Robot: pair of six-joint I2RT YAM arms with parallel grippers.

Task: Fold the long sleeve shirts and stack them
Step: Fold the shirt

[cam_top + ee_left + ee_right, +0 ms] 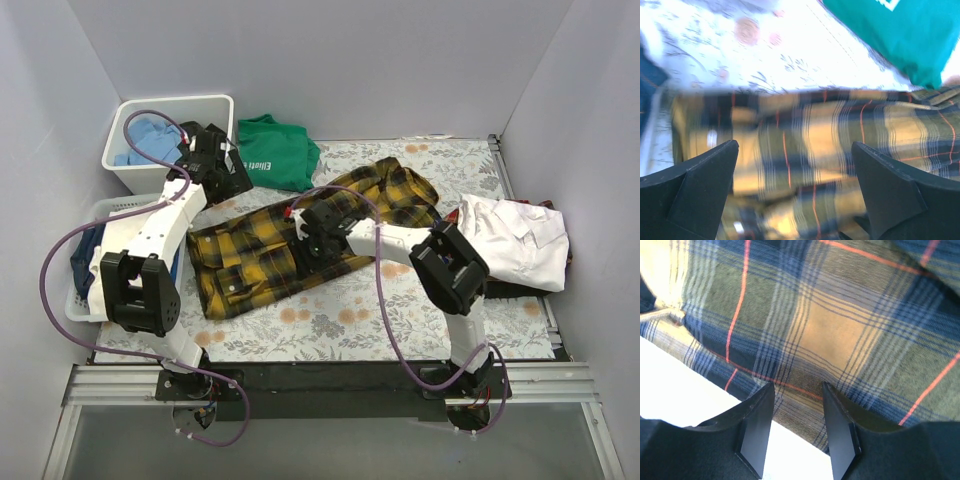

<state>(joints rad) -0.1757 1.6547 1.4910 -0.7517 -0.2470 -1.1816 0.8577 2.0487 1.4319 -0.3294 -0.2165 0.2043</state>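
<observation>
From above, the yellow-and-black plaid flannel shirt [250,258] lies mid-table [330,322], with the left fingers [235,180] at its far edge and the right fingers [305,240] on its middle.
Left wrist: the fingers [705,185] are spread wide, the shirt [800,150] below them.
Right wrist: the fingers [756,425] are narrow over the plaid [840,330]; whether they hold it I cannot tell.

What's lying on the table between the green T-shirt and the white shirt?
The yellow-and-black plaid flannel shirt lies spread out there, its upper part between the green T-shirt and the white shirt. The top external view shows it.
</observation>
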